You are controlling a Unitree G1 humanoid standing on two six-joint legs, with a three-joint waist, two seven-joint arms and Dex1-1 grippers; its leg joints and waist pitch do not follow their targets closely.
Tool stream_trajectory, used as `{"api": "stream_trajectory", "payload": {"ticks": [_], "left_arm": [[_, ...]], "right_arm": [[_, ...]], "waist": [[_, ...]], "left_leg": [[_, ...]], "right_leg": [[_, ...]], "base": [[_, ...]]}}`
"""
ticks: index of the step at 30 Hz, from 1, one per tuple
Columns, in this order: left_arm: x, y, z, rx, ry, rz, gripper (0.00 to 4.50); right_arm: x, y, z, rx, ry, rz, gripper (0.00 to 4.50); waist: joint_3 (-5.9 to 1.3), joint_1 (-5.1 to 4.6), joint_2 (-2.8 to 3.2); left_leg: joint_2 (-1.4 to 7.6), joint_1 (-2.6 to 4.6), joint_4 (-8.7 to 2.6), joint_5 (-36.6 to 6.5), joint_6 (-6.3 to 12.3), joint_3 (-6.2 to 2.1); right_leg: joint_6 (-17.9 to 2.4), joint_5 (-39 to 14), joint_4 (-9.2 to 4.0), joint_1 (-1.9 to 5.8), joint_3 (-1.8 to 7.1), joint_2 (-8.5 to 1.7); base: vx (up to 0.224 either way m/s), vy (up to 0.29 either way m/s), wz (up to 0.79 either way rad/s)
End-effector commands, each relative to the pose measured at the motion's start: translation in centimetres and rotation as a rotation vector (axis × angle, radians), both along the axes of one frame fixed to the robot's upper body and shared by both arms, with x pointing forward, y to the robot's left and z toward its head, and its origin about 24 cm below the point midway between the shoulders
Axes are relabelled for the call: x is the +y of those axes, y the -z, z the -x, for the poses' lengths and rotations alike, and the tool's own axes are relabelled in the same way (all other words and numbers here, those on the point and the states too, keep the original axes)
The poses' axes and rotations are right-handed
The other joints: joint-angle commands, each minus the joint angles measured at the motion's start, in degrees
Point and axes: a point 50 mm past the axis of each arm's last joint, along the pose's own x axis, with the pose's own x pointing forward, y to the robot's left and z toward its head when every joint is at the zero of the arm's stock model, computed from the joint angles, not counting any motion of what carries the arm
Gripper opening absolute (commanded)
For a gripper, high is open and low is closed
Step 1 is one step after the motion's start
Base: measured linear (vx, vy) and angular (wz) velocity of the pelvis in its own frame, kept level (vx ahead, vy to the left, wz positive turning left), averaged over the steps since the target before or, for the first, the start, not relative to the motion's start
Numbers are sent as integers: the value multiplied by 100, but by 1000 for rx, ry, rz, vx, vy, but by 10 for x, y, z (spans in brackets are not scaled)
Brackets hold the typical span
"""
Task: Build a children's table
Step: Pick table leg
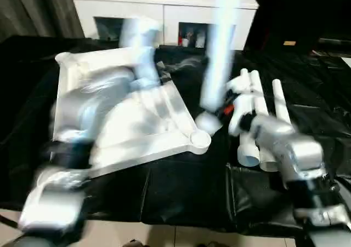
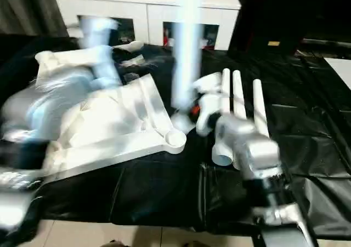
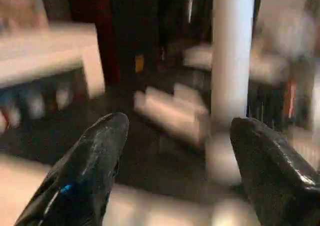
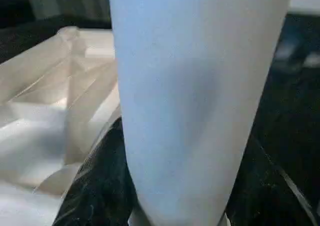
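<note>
Black sheeting (image 1: 181, 192) covers the counter I'm working over, and behind it stands a white cabinet (image 1: 164, 9) with glass doors.

From the head views I get the layout. The table top (image 1: 137, 121) lies underside up on the left half of the sheeting, ribs showing, with one round corner socket (image 1: 198, 140) pointing toward the middle of the counter. Its near long edge runs slantwise, close to the counter's front edge. Three spare legs (image 1: 258, 121) lie side by side on the right, long axes running away from me, wide ends nearest. Bare sheeting lies open in front of the socket and to the far right of the legs.

A fourth leg (image 1: 219, 50) stands nearly upright, long axis vertical, its lower end just beside the corner socket; whether it is seated I cannot tell from the blur.

My right wrist view adds what the head cannot: the right end effector (image 4: 175, 206) is clamped around that upright leg, black fingers (image 4: 95, 186) on either side, the ribbed top beyond.

My left wrist view shows the left end effector (image 3: 175, 151) spread wide and holding nothing, the leg standing past one fingertip.
</note>
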Motion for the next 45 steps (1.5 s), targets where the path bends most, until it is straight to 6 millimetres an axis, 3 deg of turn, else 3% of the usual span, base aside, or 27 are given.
{"api": "stream_trajectory", "payload": {"ticks": [1,2,5,6,7,12,13,14,16,17,20,22,29,30,32,42,43,44,45], "left_arm": [[-12,16,10,-15,119,-143,374],[-13,29,15,2,152,-209,374],[-19,54,23,65,207,-253,374],[-19,55,23,65,207,-254,374],[-22,69,22,74,200,-287,374],[-22,88,17,113,182,-367,374],[-20,93,15,150,179,-393,339],[-19,95,14,153,167,-405,339],[-15,103,9,177,138,-453,335],[-14,105,8,166,134,-468,324],[-14,107,6,161,130,-477,295],[-14,108,6,169,129,-482,276],[-15,110,8,181,167,-490,219],[-12,112,9,189,169,-500,208],[-4,115,11,218,169,-511,199],[19,117,17,321,162,-514,116],[19,117,16,332,162,-506,113],[20,118,15,333,161,-510,105],[19,119,14,334,160,-512,90]], "right_arm": [[3,-2,1,-32,-17,-18,188],[4,0,2,-18,-37,-40,188],[7,2,4,-7,-69,-81,188],[7,2,4,-7,-71,-83,188],[10,3,4,-6,-92,-109,188],[15,4,8,3,-139,-137,188],[17,5,11,11,-167,-128,188],[18,6,12,15,-175,-123,188],[19,10,16,21,-195,-107,188],[18,11,17,21,-193,-105,188],[16,13,19,26,-180,-108,188],[14,12,23,28,-180,-105,188],[14,11,27,30,-192,-105,188],[15,12,28,31,-196,-104,188],[19,14,28,33,-200,-104,188],[36,12,19,37,-235,-135,188],[36,12,18,39,-241,-138,188],[36,13,17,41,-241,-136,188],[36,13,17,43,-242,-133,188]], "waist": [[-422,6,28],[-414,-3,1],[-410,26,4],[-410,26,4],[-395,23,-30],[-403,9,-25],[-412,11,-23],[-410,15,-26],[-421,12,26],[-423,14,53],[-423,6,39],[-417,2,76],[-409,-16,81],[-406,-27,125],[-412,-26,88],[-397,-88,124],[-390,-95,77],[-387,-87,93],[-388,-86,59]], "left_leg": [[424,78,-476,-394,90,-151],[424,77,-484,-471,102,-150],[436,115,-495,-642,-4,-130],[436,115,-495,-642,-4,-130],[420,89,-504,-681,15,-130],[421,77,-509,-717,-21,-147],[416,76,-501,-689,-6,-147],[416,70,-501,-669,4,-146],[407,70,-495,-653,7,-154],[414,78,-496,-659,-5,-159],[433,71,-502,-699,-22,-164],[433,80,-506,-811,-58,-170],[434,85,-518,-1011,-112,-178],[429,88,-521,-1059,-122,-179],[421,75,-518,-1028,-87,-182],[431,73,-545,-1205,-151,-203],[432,85,-548,-1229,-148,-191],[429,87,-546,-1233,-146,-192],[432,85,-546,-1212,-141,-184]], "right_leg": [[-1267,-799,-321,335,291,-478],[-1261,-886,-342,334,292,-473],[-1319,-960,-338,309,310,-483],[-1319,-960,-338,309,310,-483],[-1295,-1033,-358,326,313,-485],[-1195,-1142,-365,334,318,-501],[-1201,-1109,-358,340,320,-503],[-1209,-1089,-359,342,322,-506],[-1232,-986,-362,343,314,-494],[-1243,-947,-356,337,311,-493],[-1327,-824,-358,351,310,-504],[-1367,-854,-356,350,311,-505],[-1322,-1136,-387,342,315,-506],[-1324,-1107,-407,332,310,-493],[-1339,-1061,-392,351,312,-500],[-1317,-1451,-403,325,307,-515],[-1325,-1456,-409,314,311,-515],[-1327,-1488,-409,308,311,-518],[-1316,-1485,-416,315,317,-519]], "base": [[0,0,0],[0,0,0],[0,0,0],[0,0,0],[0,0,0],[0,0,0],[0,0,0],[0,0,0],[0,0,0],[0,0,0],[0,0,0],[0,0,0],[0,0,0],[0,0,0],[0,0,0],[0,0,0],[0,0,0],[0,0,0],[0,0,0]]}}
